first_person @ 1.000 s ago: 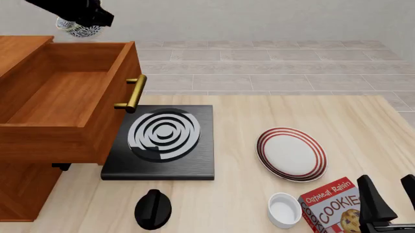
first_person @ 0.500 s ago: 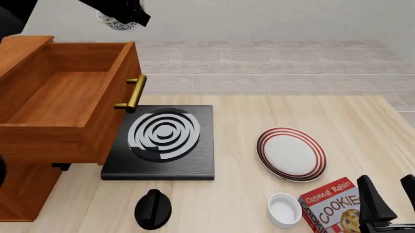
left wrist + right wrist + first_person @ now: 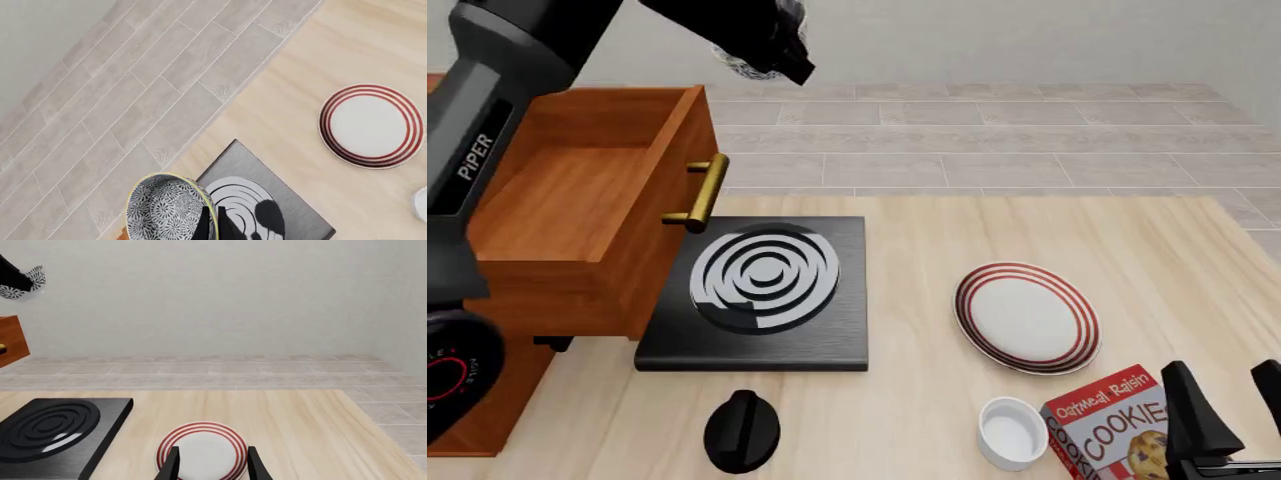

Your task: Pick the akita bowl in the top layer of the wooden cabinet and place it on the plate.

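Aloft, the left gripper (image 3: 212, 226) has its jaws closed on the rim of the akita bowl (image 3: 167, 210), above the stove slab (image 3: 758, 292). The right gripper (image 3: 210, 462) hangs jaws parted, empty, near the plate (image 3: 1026, 317).

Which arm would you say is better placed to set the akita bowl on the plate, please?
The left. Its gripper already holds the akita bowl raised above the stove slab. The right gripper is open and holds nothing near the plate.
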Tool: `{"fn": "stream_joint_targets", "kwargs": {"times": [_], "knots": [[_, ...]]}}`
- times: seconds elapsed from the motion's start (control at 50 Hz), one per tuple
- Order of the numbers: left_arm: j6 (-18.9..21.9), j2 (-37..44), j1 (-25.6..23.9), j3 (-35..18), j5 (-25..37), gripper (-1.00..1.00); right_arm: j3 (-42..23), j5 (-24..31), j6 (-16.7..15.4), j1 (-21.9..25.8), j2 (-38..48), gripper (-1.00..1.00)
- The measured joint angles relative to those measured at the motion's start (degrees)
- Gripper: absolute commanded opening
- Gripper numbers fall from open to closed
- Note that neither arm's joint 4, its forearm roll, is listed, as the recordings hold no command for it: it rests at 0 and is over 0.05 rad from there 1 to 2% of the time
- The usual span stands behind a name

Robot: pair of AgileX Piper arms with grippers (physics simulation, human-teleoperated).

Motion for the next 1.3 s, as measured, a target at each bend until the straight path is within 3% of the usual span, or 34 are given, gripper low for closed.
{"fn": "stream_joint_targets", "kwargs": {"times": [0.54,1.3], "knots": [[2.8,0.3,-8.0,7.5,-6.5,-1.0,-0.3,0.0,0.0,0.0,0.0,1.0],[3.9,5.0,-16.4,8.7,-11.8,-1.0,-0.4,0.0,0.0,0.2,0.0,1.0]]}}
